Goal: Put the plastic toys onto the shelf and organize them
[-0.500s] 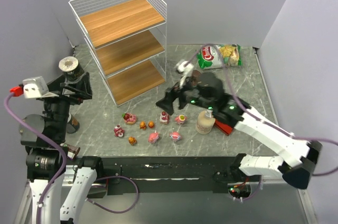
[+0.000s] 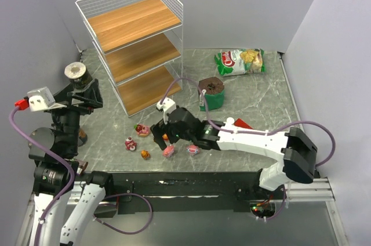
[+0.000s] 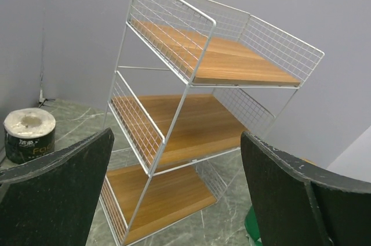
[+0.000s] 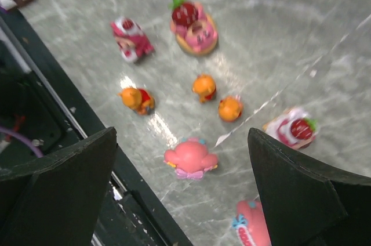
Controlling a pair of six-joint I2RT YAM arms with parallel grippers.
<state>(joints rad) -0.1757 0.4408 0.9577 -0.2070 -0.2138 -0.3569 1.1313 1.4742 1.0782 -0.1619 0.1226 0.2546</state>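
Shelf point(image 3: 214, 63): white wire rack with three wooden tiers, upright at the far left of the grey marble table point(image 2: 264, 98); plastic toys point(image 2: 168, 151): scattered on the table near the front of the shelf's lowest tier and close to the near edge, apart from the rack; in the right wrist view they comprise a strawberry-topped pink doughnut point(image 4: 194, 25), a red-and-white figure point(image 4: 132, 38), three small orange figures point(image 4: 204, 86) close together, a pink round figure point(image 4: 190, 159), a strawberry cake piece point(image 4: 291, 127) and a further pink piece cut off at the bottom edge, too blurred to name; right gripper point(image 4: 180, 131): hangs over the toy cluster, jaws spread wide, gripping nothing and touching no toy; left gripper point(image 3: 175, 136): raised at the left side and facing the shelf, jaws likewise wide, nothing between them; other items: dark-wrapped roll point(image 3: 29, 136) left of the shelf; snack bag point(image 2: 240, 60) at the far right; green cup with brown lid point(image 2: 211, 92) mid-table; red box point(image 2: 243, 124) partly hidden by the right arm.
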